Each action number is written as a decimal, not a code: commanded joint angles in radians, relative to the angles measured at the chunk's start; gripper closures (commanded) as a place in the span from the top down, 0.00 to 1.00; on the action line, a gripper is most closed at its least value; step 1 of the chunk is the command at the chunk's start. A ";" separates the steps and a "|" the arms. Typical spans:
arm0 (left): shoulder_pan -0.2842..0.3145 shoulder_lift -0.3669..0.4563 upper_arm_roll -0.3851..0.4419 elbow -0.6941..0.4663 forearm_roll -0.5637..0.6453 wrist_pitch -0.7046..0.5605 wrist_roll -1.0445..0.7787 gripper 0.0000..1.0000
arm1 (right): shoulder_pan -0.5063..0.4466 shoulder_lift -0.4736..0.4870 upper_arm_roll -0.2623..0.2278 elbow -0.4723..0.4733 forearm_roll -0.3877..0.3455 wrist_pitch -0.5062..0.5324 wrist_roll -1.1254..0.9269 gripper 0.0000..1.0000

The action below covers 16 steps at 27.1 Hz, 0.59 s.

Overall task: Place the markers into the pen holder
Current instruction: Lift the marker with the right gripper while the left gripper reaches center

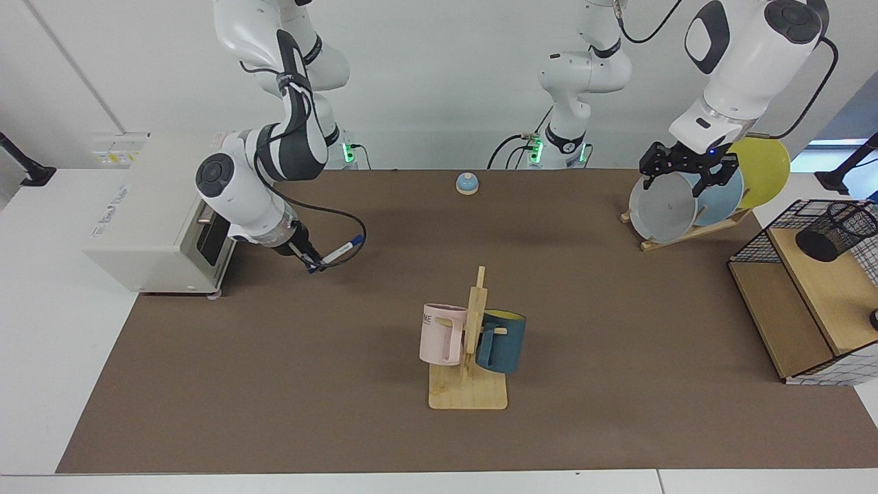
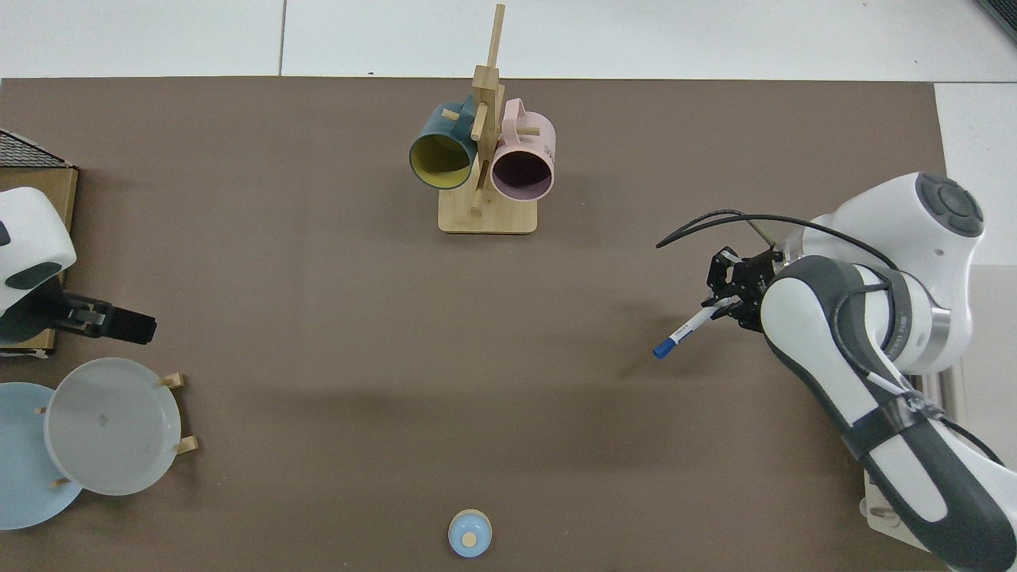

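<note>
The marker [image 1: 341, 250] is a slim white pen with a blue cap. My right gripper [image 1: 315, 265] is shut on its dark end and holds it slanted just above the brown mat, cap pointing toward the table's middle. In the top view the marker [image 2: 685, 329] sticks out of the right gripper [image 2: 725, 302] to the lower left. The pen holder [image 1: 838, 230], a black mesh cup, sits tilted on the wooden shelf at the far right of the facing view. It is out of the top view. My left gripper [image 1: 679, 185] hangs open above the plates and shows in the top view as the left gripper [image 2: 127, 324].
A wire-grid basket [image 1: 754, 240] with wooden shelves holds the cup. Grey, blue and yellow plates stand in a rack [image 1: 662, 206]. A mug tree [image 1: 468, 394] with a pink and a blue mug is mid-table. A white oven [image 1: 154, 213] stands behind my right arm, and a small bell [image 1: 467, 183] at the back.
</note>
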 commanded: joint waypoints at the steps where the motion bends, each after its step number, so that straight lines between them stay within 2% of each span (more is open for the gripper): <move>1: -0.032 -0.021 0.009 -0.027 -0.042 0.035 0.107 1.00 | 0.003 -0.033 0.004 0.086 0.064 -0.101 0.086 0.00; 4: -0.063 -0.024 0.009 -0.028 -0.042 0.022 0.208 1.00 | 0.012 -0.036 0.009 0.138 0.128 -0.150 0.131 0.00; 8: -0.088 -0.037 0.008 -0.056 -0.043 0.005 0.361 1.00 | 0.058 -0.039 0.012 0.166 0.180 -0.146 0.223 0.00; 12: -0.132 -0.038 0.008 -0.055 -0.042 0.010 0.444 1.00 | 0.136 -0.036 0.012 0.192 0.211 -0.101 0.355 0.00; 16: -0.138 -0.035 0.008 -0.051 -0.043 0.028 0.613 1.00 | 0.199 -0.036 0.012 0.198 0.254 -0.002 0.491 0.00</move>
